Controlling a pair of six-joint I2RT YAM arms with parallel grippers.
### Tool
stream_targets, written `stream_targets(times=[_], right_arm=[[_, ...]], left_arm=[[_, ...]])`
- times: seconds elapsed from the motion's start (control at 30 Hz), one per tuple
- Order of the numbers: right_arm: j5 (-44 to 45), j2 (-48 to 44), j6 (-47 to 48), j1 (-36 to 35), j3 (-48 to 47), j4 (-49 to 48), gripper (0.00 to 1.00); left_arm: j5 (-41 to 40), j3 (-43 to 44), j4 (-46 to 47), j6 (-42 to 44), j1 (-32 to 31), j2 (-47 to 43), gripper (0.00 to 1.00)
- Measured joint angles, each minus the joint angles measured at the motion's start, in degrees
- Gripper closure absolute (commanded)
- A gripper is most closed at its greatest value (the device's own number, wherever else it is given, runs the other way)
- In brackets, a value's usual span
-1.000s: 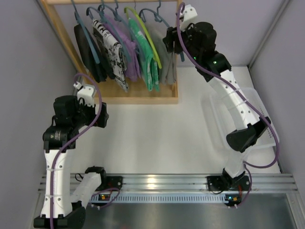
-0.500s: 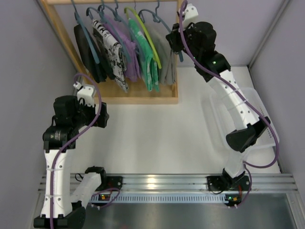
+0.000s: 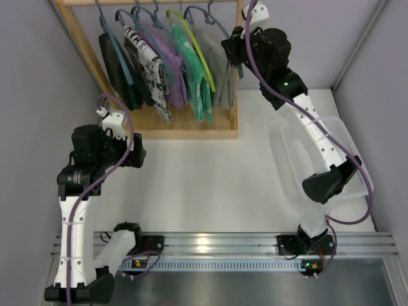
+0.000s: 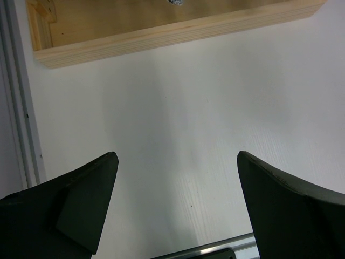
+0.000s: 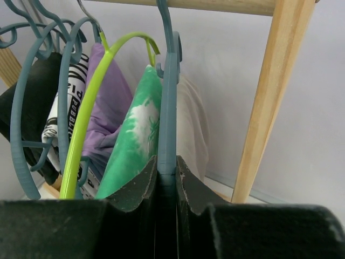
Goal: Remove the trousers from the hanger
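Several garments [image 3: 197, 83] adj. to blue hanger [image 5: 167, 108]

Two arms [image 3: 80, 185] [image 3: 306, 121], one wooden rack [image 3: 191, 131], one clear bin [image 3: 347, 143]. Five garments hang: black [image 3: 113, 64], patterned [image 3: 150, 64], purple [image 3: 169, 70], green [image 3: 194, 76], grey [image 3: 223, 89]. One lime hanger [image 3: 191, 38]; the blue hangers [image 3: 122, 60] are too bunched to count.

A wooden rack [image 3: 185, 132] stands left of a clear bin [image 3: 350, 139]

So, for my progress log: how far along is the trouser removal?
Nothing finished: the grey trousers hang on the wooden rack. In hand: the right gripper is shut on their blue hanger. Left to do: unhook it and pull them free; left gripper hovers open.
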State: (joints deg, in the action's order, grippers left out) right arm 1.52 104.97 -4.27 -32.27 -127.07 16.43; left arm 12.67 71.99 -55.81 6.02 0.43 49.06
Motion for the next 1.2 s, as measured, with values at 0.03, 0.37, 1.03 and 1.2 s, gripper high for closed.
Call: stream_targets(times=[0.03, 0.37, 1.03, 1.2], right_arm=[[0.1, 0.0, 0.0, 0.0, 0.1, -0.2, 1.00], [0.6, -5.2, -0.3, -0.2, 5.9, -3.7, 1.00], [-0.1, -26.9, 0.2, -0.2, 26.9, -4.9, 1.00], [-0.3, -33.0, 0.6, -0.2, 30.7, -3.3, 1.00]], left_arm=[[0.0, 0.1, 0.0, -0.2, 0.0, 0.3, 0.01], [2.3, 3.0, 0.0, -3.3, 0.0, 1.6, 0.02], [24.5, 7.1, 7.2, -10.5, 0.0, 0.3, 0.04], [30.7, 8.4, 16.1, -20.1, 0.0, 1.7, 0.06]])
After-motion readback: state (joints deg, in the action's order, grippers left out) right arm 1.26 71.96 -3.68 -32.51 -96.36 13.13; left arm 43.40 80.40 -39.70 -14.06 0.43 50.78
